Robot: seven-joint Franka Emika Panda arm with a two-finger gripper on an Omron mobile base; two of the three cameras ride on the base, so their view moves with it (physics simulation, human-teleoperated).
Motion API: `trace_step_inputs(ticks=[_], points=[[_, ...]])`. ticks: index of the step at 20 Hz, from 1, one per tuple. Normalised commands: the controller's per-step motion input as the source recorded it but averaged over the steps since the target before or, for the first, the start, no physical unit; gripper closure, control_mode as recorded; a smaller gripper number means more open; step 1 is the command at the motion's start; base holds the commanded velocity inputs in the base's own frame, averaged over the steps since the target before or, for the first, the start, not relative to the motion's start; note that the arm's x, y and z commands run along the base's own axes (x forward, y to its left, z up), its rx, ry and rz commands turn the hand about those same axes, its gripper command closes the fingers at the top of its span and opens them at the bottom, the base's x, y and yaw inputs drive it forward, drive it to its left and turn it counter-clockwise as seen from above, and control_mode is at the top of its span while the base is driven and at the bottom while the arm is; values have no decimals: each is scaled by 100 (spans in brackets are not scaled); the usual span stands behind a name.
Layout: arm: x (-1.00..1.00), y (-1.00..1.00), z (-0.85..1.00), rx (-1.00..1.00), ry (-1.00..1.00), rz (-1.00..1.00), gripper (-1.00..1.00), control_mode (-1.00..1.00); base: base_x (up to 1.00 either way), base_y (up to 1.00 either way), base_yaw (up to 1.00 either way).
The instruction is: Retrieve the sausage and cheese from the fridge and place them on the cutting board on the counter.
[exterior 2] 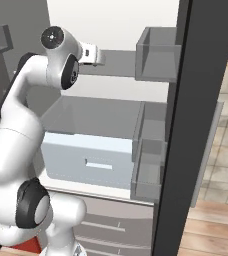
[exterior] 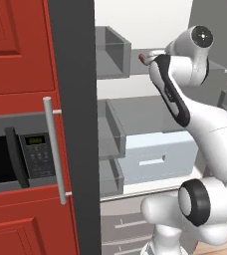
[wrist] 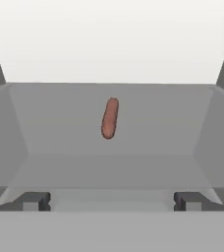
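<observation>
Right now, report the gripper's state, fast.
Gripper: open, jaws spread wide, holding nothing; the sausage lies ahead of it on the grey fridge shelf, untouched.

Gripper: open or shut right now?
Open. In the hand view the gripper has its fingertips far apart, empty, with the sausage lying ahead on the fridge shelf.

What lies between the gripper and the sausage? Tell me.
Nothing but bare grey fridge shelf. In the hand view the open gripper faces the sausage lying ahead, with no other item in that stretch.
</observation>
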Motion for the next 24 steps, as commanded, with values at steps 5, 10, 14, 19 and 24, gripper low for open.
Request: trace_step_inputs(ticks=[5, 10, 14, 19, 24], points=[[35, 0, 13, 0, 1, 2, -100, -100, 0, 0, 0], [30, 0, 7, 0, 8, 0, -100, -100, 0, 0, 0], [34, 0, 0, 0, 7, 0, -100, -100, 0, 0, 0], [33, 0, 0, 0, 3, 0, -100, -100, 0, 0, 0], [14, 0, -21, 0, 4, 0, -100, -100, 0, 0, 0]])
